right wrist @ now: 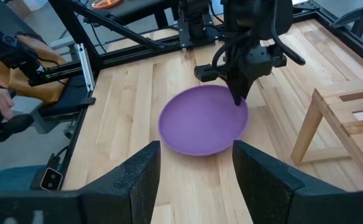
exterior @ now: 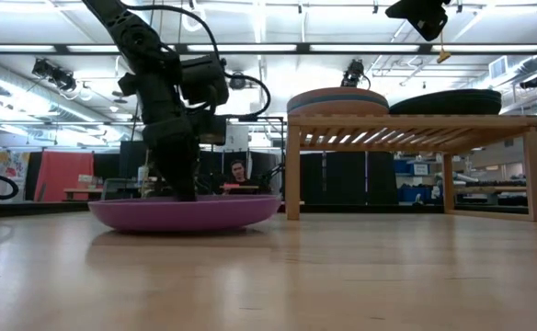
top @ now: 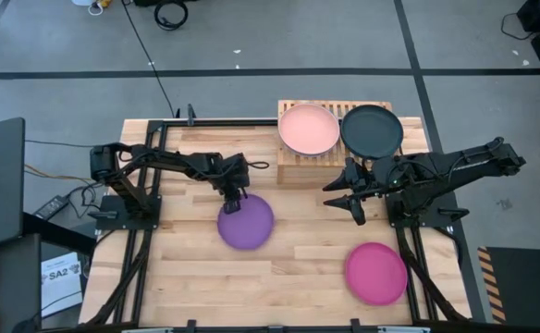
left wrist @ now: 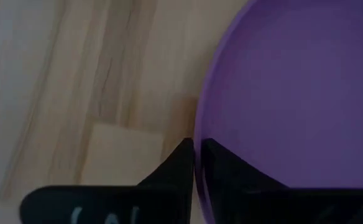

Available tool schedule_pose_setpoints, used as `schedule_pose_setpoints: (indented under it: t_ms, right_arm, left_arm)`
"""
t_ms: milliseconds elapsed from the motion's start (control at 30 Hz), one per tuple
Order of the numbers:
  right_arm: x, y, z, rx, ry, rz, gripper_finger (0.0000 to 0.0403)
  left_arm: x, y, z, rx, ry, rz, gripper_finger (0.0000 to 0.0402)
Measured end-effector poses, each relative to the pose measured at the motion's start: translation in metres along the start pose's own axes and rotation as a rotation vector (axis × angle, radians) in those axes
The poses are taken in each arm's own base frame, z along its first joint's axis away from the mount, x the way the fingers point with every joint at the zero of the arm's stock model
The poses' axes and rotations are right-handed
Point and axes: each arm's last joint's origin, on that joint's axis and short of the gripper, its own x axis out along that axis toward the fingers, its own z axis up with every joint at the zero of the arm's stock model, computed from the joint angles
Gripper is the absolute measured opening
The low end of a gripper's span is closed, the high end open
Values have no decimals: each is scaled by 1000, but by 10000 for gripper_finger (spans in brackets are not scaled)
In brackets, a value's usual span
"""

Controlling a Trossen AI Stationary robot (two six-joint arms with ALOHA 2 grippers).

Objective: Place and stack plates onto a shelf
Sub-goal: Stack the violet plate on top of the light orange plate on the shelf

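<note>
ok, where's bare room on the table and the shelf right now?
Shelf: both spots taken by the peach plate and black plate. Free table: the strip between the purple plate and pink plate, and the near-left corner. Crowded where the left gripper pinches the purple rim.

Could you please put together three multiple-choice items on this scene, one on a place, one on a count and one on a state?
1. Where is the left gripper?
A. at the purple plate's rim
B. over the shelf
C. above the magenta plate

2. How many plates lie on the tabletop, off the shelf?
A. one
B. two
C. four

3. How do the right gripper's fingers stand?
A. clamped on the black plate
B. apart and empty
C. clamped on the peach plate

Answers: 1 A, its fingers straddle that rim; 2 B, purple and magenta; 3 B, the right wrist view shows a wide gap.
</note>
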Motion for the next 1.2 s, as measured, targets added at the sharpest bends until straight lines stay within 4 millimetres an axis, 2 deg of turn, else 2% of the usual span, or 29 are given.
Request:
schedule_pose_setpoints:
  t_ms: [467, 667, 933, 1200]
  right_arm:
    - [0, 0, 0, 0, 0, 0, 206]
    - [0, 0, 0, 0, 0, 0, 206]
    - [0, 0, 0, 0, 0, 0, 206]
    - [0, 0, 0, 0, 0, 0, 206]
  left_arm:
    - [2, -19, 10, 27, -96, -49, 14]
    - [-3, -32, 23, 66, -147, -73, 14]
    - [-20, -54, 50, 121, -195, -107, 14]
    - [-52, -68, 78, 148, -195, -121, 15]
